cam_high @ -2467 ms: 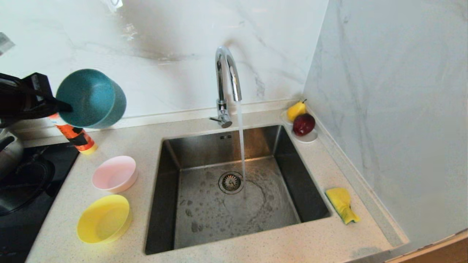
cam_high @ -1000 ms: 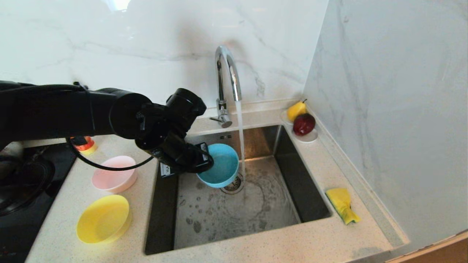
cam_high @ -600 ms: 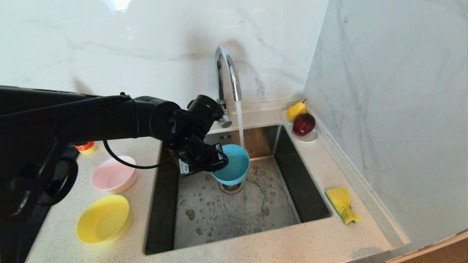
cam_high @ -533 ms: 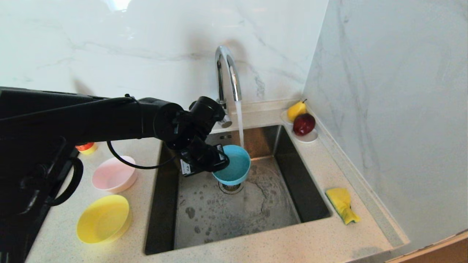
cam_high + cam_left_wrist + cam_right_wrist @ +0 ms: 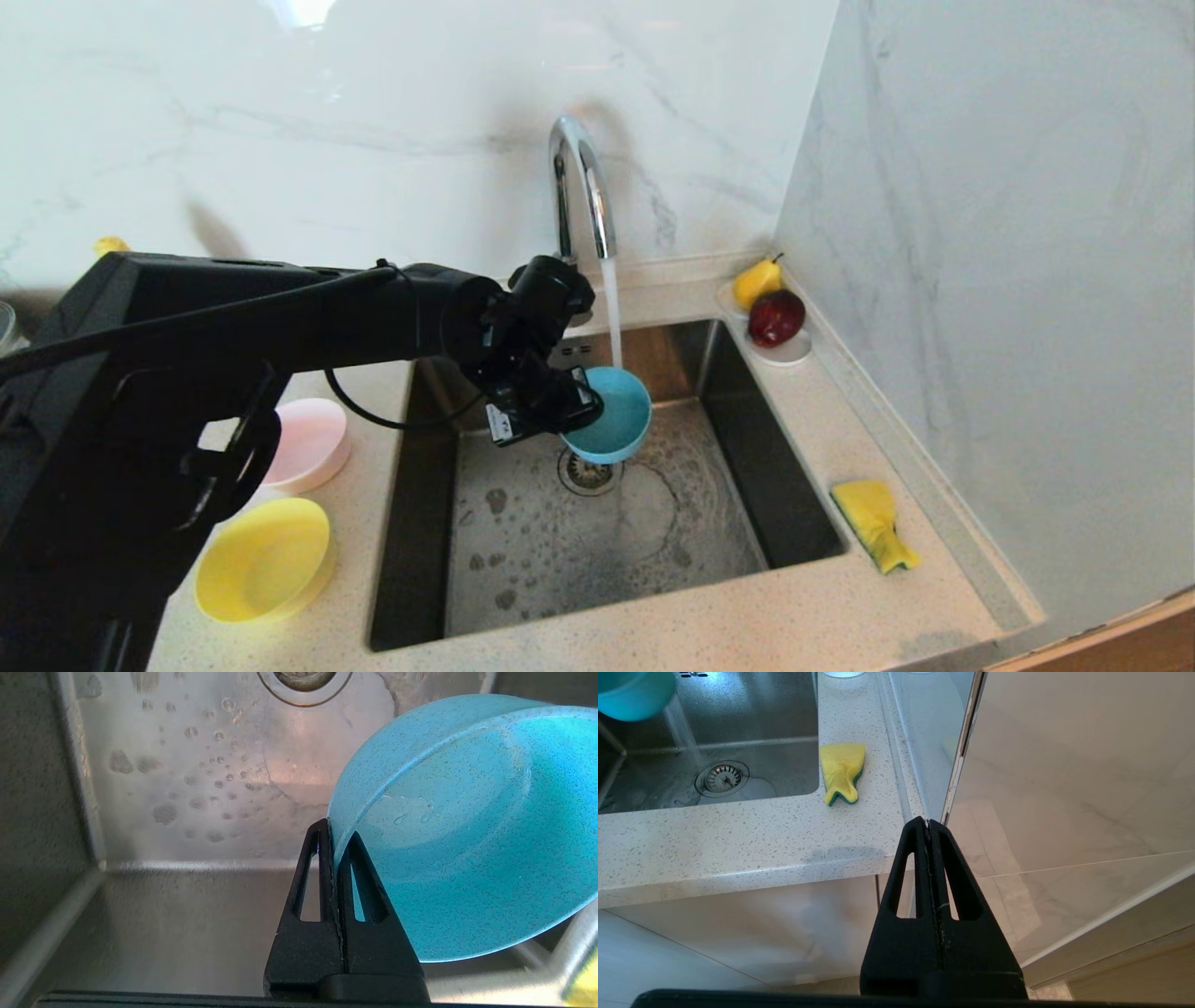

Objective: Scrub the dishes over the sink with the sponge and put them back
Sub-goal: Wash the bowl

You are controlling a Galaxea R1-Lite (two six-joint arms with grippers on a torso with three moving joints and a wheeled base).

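Since a moment ago the left arm has carried the blue bowl (image 5: 611, 425) a little farther across the sink (image 5: 803, 523), so that it now hangs right under the tap (image 5: 581, 187) with the running water (image 5: 613, 313) falling on its outer back side. The left pincer (image 5: 334, 833) is clamped on the rim of the blue bowl, one finger inside and one outside, and the bowl tips with its opening turned away from the arm. Below the pincer lies the wet steel floor of the sink, dotted with droplets, and the round drain (image 5: 588, 469) sits just beneath the bowl.

Behind the left pincer, on the table (image 5: 803, 625) to the side of the sink, stand the pink bowl (image 5: 313, 443) and the yellow bowl (image 5: 263, 558), both upright and close to each other; the arm covers part of the pink one. The sponge (image 5: 874, 523) lies on the table across the sink from the left pincer, near the wall, well apart from the bowl.

Beyond the sink's far corner, a pear (image 5: 756, 280) and a dark red apple (image 5: 775, 317) rest on a small white saucer (image 5: 789, 353).

The right pincer (image 5: 928, 823) hangs off the front edge of the table, its fingers pressed together on nothing, with the sponge on the table ahead of it.
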